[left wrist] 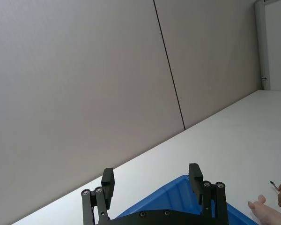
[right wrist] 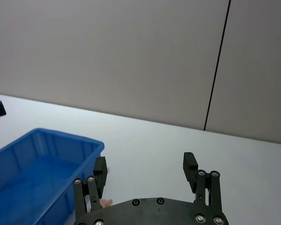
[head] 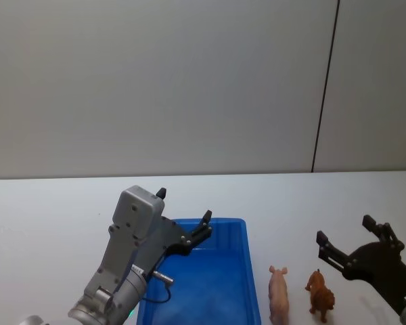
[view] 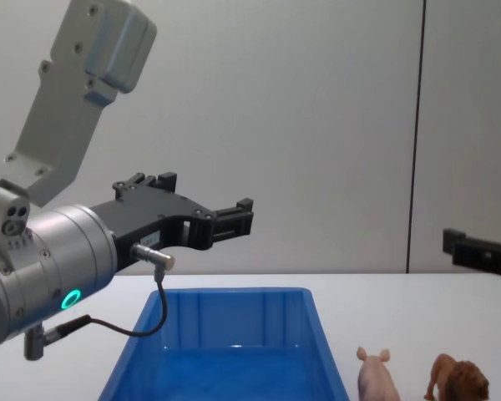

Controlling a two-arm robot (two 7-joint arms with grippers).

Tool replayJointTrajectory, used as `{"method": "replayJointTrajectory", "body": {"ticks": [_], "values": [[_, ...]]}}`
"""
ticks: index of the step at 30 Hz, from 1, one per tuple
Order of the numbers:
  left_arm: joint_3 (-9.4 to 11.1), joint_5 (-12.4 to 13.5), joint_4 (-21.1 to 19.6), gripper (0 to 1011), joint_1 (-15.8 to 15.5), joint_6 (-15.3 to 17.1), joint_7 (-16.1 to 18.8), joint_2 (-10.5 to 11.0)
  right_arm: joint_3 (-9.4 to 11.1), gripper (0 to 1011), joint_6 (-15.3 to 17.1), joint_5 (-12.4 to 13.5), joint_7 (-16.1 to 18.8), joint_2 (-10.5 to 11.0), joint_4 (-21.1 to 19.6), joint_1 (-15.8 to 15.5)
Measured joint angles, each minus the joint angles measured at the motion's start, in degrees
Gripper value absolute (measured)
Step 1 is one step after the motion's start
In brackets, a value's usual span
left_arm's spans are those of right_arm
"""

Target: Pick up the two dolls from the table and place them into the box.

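Note:
The blue box (head: 252,274) stands on the white table (head: 54,203) in front of me, with nothing lying in the part I can see. To its right stand the two dolls: a pale pink pig (head: 279,295) and, further right, an orange-brown lion (head: 320,292). My left gripper (head: 184,206) hovers open and empty over the box's far left corner. My right gripper (head: 344,229) hangs open above the table just behind and to the right of the lion. From the chest, the pig (view: 374,376) and lion (view: 459,380) stand upright beside the box (view: 234,294), below the right gripper.
A plain grey wall (head: 189,81) with a dark vertical seam rises behind the table's far edge. White tabletop stretches left of the box and behind it.

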Motion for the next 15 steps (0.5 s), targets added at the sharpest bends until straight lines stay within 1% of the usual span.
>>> {"method": "replayJointTrajectory", "body": {"ticks": [7,10,15], "values": [[0.0,0.0,0.0,1001,0.0,0.0,0.0,0.0,0.7,1001,2.0,0.5,3.0,1.7,0.3,-0.7],[0.0,0.0,0.0,1001,0.0,0.0,0.0,0.0,1.1,1001,3.1,0.7,4.6,2.8,0.3,-1.4],[0.0,0.0,0.0,1001,0.0,0.0,0.0,0.0,1.3,1001,4.6,0.7,6.1,3.9,0.1,-2.3]]}}
